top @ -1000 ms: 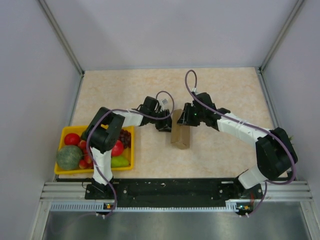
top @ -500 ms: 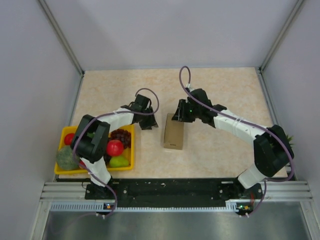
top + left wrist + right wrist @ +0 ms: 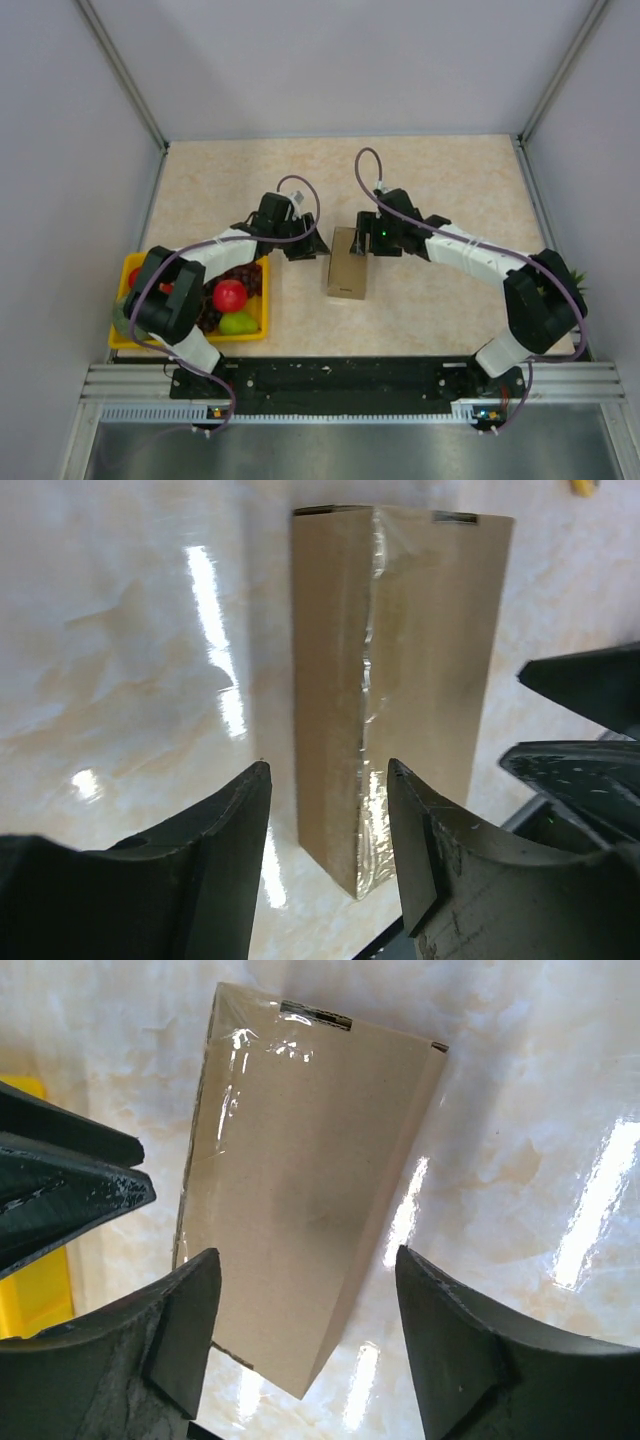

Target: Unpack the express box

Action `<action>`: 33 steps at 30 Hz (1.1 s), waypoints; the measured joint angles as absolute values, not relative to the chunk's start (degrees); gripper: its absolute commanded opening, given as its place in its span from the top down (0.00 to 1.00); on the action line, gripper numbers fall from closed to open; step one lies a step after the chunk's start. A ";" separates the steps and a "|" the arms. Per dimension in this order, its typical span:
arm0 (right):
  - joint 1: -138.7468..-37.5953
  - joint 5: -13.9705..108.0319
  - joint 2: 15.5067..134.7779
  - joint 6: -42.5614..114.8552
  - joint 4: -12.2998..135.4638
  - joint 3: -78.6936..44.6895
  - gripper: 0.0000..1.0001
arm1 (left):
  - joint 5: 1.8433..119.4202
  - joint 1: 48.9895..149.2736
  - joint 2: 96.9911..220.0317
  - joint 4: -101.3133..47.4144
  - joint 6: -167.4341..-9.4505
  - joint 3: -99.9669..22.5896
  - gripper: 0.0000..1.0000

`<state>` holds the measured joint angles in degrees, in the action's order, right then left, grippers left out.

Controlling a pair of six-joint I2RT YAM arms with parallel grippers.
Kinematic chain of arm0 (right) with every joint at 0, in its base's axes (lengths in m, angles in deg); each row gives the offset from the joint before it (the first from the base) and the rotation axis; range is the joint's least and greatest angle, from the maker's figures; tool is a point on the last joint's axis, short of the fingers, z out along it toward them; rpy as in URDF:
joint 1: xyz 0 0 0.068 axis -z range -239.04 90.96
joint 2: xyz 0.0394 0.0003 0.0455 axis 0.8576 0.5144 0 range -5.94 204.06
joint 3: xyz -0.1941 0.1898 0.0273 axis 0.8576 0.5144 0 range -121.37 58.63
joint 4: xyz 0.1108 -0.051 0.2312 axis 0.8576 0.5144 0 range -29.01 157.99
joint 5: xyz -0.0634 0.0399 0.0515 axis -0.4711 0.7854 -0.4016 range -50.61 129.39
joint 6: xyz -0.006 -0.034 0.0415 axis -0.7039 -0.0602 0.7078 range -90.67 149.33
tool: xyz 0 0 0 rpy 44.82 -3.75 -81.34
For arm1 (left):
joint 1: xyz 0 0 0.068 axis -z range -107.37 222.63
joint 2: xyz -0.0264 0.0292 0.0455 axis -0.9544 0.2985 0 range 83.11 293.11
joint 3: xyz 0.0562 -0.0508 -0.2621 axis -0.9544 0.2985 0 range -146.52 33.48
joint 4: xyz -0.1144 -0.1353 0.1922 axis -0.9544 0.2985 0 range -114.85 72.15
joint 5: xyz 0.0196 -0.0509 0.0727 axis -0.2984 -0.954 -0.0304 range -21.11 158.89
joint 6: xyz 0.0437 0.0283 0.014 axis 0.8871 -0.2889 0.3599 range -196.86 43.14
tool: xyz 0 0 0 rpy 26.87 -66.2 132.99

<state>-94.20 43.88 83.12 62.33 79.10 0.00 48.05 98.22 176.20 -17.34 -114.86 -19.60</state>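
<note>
The express box (image 3: 348, 266) lies flat on the worktop (image 3: 450, 180) near its middle, lid closed, with clear tape along 1 long edge. The left gripper (image 3: 306, 247) sits just beside its left far corner, jaws apart and holding nothing. The right gripper (image 3: 363, 243) hangs over the box's far end, also open, with the cardboard showing between its 2 fingers (image 3: 185, 1330). A yellow fruit tray (image 3: 250, 337) stands at the near left.
</note>
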 measured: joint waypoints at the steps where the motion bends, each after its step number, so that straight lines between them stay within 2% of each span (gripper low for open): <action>1: -94.40 43.47 83.23 61.98 79.34 0.09 0.26 | 46.76 98.22 176.45 -18.17 -114.82 -19.51 0.48; 8: -97.06 41.13 87.03 60.34 79.51 -0.57 0.21 | 40.14 98.22 179.33 -24.33 -114.90 -19.51 0.53; 16: -98.66 38.90 90.99 59.24 79.49 -3.04 0.20 | 40.12 98.22 180.53 -24.88 -114.86 -19.51 0.55; 29: -99.60 35.40 92.21 58.92 80.80 -4.83 0.30 | 42.76 98.22 180.53 -24.31 -113.64 -19.51 0.60; 33: -99.99 34.75 92.54 58.89 80.80 -5.29 0.45 | 42.78 98.22 181.08 -24.33 -113.11 -19.53 0.63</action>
<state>-99.99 34.75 92.54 58.89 80.80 -5.29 42.78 98.22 181.08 -24.33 -113.11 -19.53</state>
